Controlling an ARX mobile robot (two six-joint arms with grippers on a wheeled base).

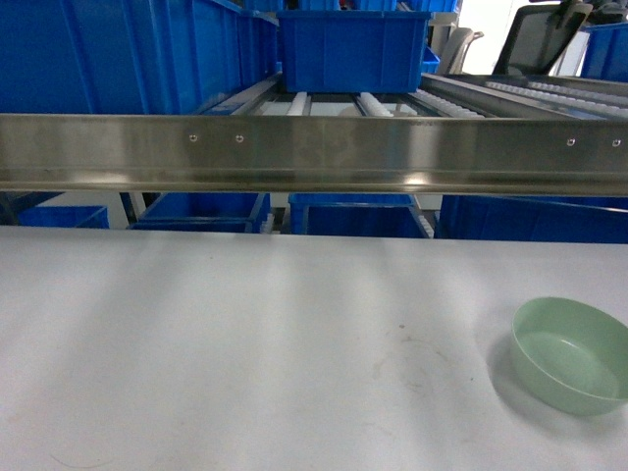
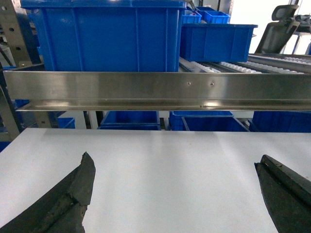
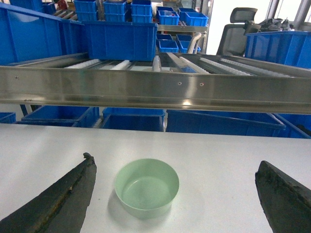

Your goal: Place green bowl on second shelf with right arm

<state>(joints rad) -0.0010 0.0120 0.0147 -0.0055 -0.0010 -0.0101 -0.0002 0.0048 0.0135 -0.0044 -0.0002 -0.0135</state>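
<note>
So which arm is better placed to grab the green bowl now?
Right. The green bowl sits upright between the open right gripper's fingers, while the left gripper sees only bare white table.

Pale green bowl (image 1: 572,355), upright, empty, on white tabletop (image 1: 245,353)

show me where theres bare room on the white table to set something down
The white table is bare across its left and middle, from the steel rail to the near edge. Only the green bowl takes up the right side. Behind the rail, blue bins crowd the rack.
</note>
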